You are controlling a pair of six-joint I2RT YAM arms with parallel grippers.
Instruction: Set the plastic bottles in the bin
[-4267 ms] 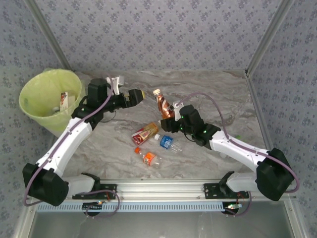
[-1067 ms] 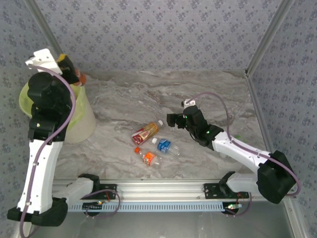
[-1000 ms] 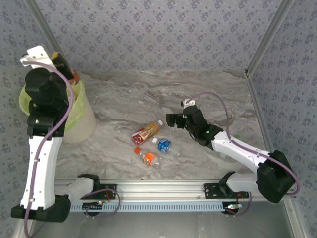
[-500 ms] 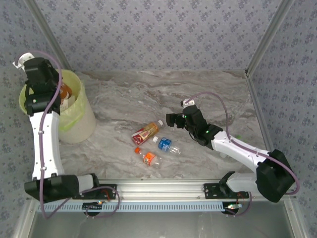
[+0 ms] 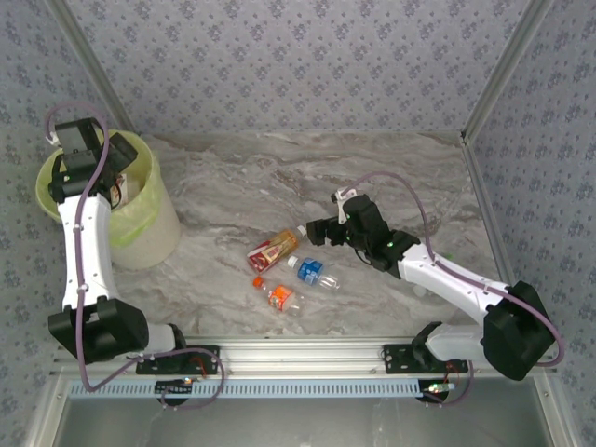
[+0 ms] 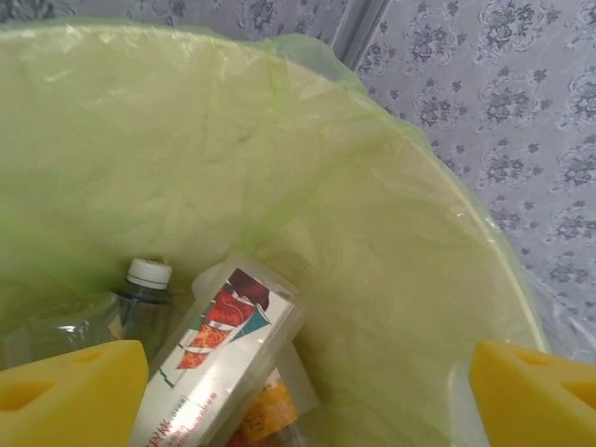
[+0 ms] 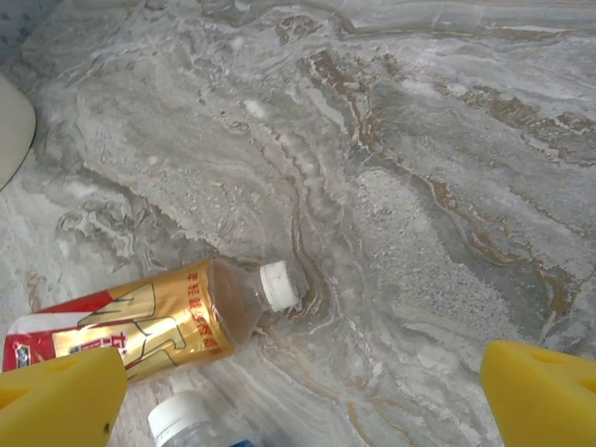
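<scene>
At the far left of the worktop [image 5: 391, 177], the left claw [image 6: 303, 391] hangs open over the bin [image 5: 154, 228], gripping nothing. A red-labelled bottle [image 6: 219, 349] and a white-capped bottle [image 6: 144, 298] lie inside. At centre lie a red-gold bottle [image 5: 273, 249], an orange bottle [image 5: 277, 295] and a blue bottle [image 5: 312, 272]. The right claw [image 5: 315, 231] hovers open, empty, near the red-gold bottle's cap.

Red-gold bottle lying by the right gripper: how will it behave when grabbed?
Round and on its side on the smooth table, the red-gold bottle probably rolls if nudged. Its clear plastic wall likely dents under a squeeze.
</scene>
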